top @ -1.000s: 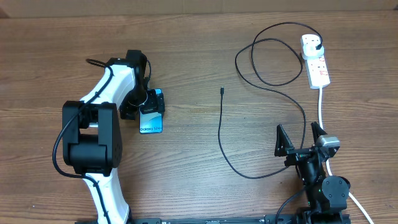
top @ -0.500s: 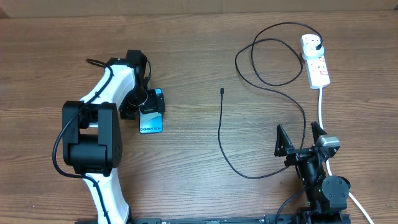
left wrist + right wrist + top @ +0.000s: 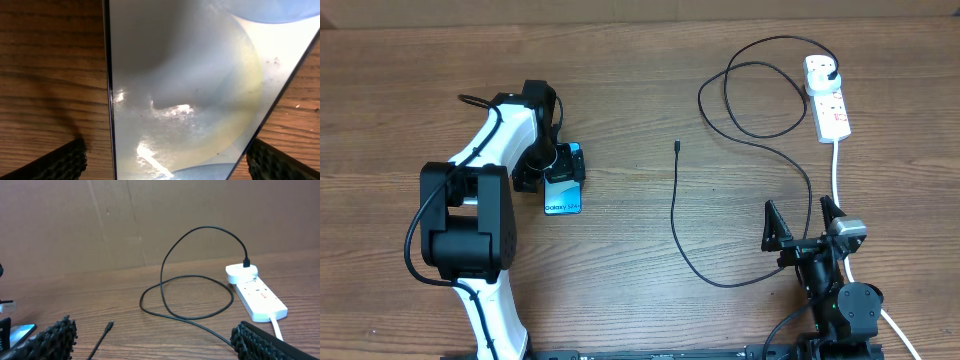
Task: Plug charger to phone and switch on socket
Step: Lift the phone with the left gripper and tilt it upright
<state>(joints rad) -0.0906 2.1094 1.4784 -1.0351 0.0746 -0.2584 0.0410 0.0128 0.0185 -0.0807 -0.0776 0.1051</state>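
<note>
The phone (image 3: 563,193) lies flat on the wooden table at the left, its light blue screen up. My left gripper (image 3: 552,167) hangs low over its upper part, open, a finger on each side of it. In the left wrist view the phone (image 3: 185,90) fills the frame, with the textured fingers (image 3: 67,161) just outside its edges and bare wood showing beside the left one. The charger cable (image 3: 673,215) runs across the table's middle, its connector tip (image 3: 678,147) lying free and its plug (image 3: 832,72) sitting in the socket (image 3: 830,105). My right gripper (image 3: 803,222) stands open near the front edge, holding nothing.
The socket's thick white lead (image 3: 836,170) runs down past my right arm. The cable makes a large loop (image 3: 760,100) left of the socket. In the right wrist view a brown cardboard wall (image 3: 150,220) stands behind the table, with the connector tip (image 3: 108,326) and socket (image 3: 257,297) ahead.
</note>
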